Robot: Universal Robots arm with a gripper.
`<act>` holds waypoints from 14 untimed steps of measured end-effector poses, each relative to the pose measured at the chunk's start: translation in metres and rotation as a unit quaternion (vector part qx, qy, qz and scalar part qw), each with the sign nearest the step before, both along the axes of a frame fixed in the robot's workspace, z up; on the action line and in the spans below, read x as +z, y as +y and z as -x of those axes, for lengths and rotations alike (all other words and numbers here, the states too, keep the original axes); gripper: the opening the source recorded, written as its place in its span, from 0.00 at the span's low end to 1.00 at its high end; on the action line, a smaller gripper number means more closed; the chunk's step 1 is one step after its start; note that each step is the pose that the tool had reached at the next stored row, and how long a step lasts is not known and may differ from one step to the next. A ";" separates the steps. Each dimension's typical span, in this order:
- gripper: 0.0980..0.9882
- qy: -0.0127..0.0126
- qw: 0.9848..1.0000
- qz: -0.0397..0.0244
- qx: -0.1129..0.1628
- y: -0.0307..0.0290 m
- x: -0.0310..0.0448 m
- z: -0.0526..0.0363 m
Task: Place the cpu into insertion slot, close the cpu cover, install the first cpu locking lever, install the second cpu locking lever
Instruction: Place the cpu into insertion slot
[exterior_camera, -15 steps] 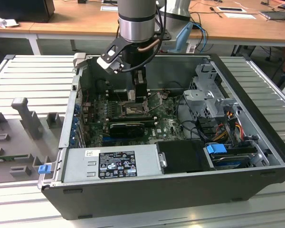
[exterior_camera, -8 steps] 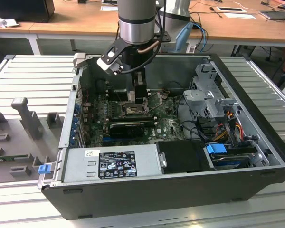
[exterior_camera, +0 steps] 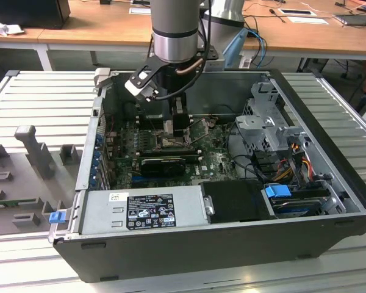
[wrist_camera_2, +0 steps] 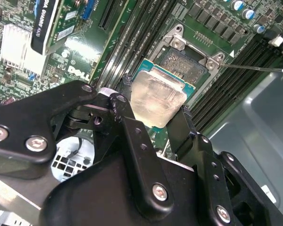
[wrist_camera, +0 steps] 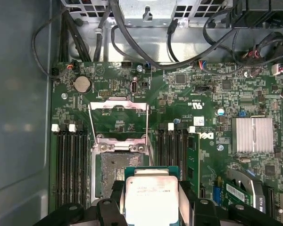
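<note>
The cpu (wrist_camera_2: 158, 96) is clamped by its edges in the closed claw (wrist_camera_2: 154, 100), above the insertion slot (wrist_camera: 113, 172) and not yet seated. The cpu cover (wrist_camera: 119, 105) is swung open. If lowered tilted or offset, the slot is likely to be damaged. From the exterior view's left, grey fixtures (exterior_camera: 33, 152) are seen on the ribbed tabletop (exterior_camera: 49, 97), then the open computer case (exterior_camera: 171, 250). A wooden tabletop (exterior_camera: 97, 24) lies far behind.

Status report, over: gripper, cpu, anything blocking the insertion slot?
Gripper shut on cpu, over insertion slot, not seated. Cpu cover open. Nothing seen blocking.
</note>
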State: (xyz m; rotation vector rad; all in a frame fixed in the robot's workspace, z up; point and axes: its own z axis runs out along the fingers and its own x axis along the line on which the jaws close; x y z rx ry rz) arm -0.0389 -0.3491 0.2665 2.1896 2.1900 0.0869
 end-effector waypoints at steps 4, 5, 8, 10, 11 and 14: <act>0.50 0.000 1.000 0.000 0.000 0.0000 -0.0014 0.0000; 0.50 0.000 1.000 0.000 0.000 0.0000 -0.0016 0.0000; 0.50 0.000 1.000 0.000 0.000 0.0000 -0.0018 0.0000; 0.50 0.000 1.000 0.000 0.000 0.0001 -0.0020 0.0000; 0.50 0.000 1.000 0.000 0.000 0.0001 -0.0021 0.0000; 0.50 0.000 1.000 0.000 0.000 0.0001 -0.0025 0.0000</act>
